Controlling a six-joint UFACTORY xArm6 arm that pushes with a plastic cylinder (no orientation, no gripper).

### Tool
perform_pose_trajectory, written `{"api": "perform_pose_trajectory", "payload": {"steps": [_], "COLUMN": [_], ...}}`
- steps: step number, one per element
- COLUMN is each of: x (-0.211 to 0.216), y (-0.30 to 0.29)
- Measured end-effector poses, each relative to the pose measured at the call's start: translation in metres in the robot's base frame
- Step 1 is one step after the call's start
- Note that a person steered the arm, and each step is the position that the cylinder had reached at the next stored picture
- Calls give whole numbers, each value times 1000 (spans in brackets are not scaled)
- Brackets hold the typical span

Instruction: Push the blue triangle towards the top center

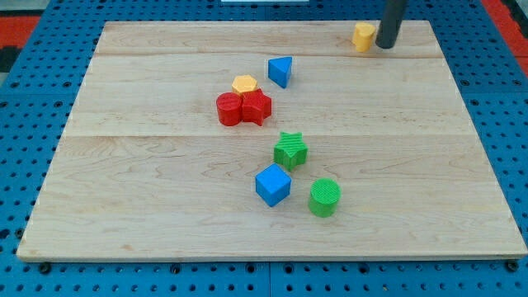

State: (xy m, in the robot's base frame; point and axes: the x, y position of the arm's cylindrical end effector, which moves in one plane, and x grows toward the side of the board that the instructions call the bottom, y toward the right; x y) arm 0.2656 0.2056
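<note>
The green cylinder (325, 197) sits nearest the surface's (148, 198) bottom edge; my tip (386, 44), no gripper, stands near the top-right corner beside a yellow block (363, 36), the blue triangle (280, 71) lying toward its lower left.

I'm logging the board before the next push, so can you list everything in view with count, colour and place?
blue triangle: one, blue, upper middle of the board, just to the view's right of the red and yellow cluster.
yellow hexagon block: one, yellow, touching the top of the two red blocks.
red cylinder: one, red, left of centre.
red star block: one, red, against the red cylinder's right side.
green star block: one, green, centre.
blue cube: one, blue, below the green star block.
green cylinder: one, green, right of the blue cube.
small yellow block: one, yellow, top right, shape unclear.
wooden board: one, pale wood, on a blue pegboard.
my tip: one, dark rod, right beside the small yellow block, far from the blue triangle.
</note>
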Motion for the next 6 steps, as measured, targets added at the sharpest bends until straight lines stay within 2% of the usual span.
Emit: {"api": "perform_pose_trajectory", "payload": {"steps": [1, 2, 3, 4, 5, 6], "x": [4, -34, 5, 74, 52, 39], "y": [-26, -38, -55, -97, -179, -187]}}
